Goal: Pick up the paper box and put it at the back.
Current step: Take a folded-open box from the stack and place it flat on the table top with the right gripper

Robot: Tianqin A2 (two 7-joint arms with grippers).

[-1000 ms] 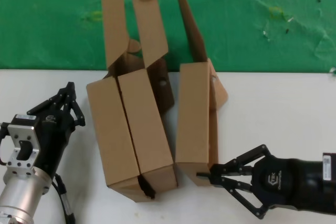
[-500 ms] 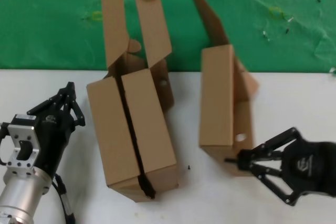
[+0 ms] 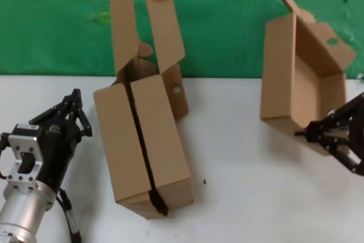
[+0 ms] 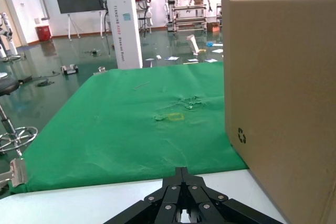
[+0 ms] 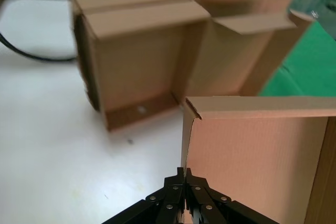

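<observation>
The paper box, plain brown cardboard with its lid flap up, hangs tilted at the right with its open inside showing, over the line where the white table meets the green cloth. My right gripper is shut on the box's near wall edge. In the right wrist view the gripper pinches that thin wall of the box. My left gripper is shut and empty at the left, beside the two paired boxes. It also shows in the left wrist view.
The two paired brown boxes stand together at centre left with flaps reaching onto the cloth; they also show in the right wrist view and one fills the left wrist view's side. The white table lies between them and the held box.
My right gripper has carried the paper box to the right and toward the cloth, away from the paired boxes. The box has tipped so its inside shows. The left arm has not moved.
</observation>
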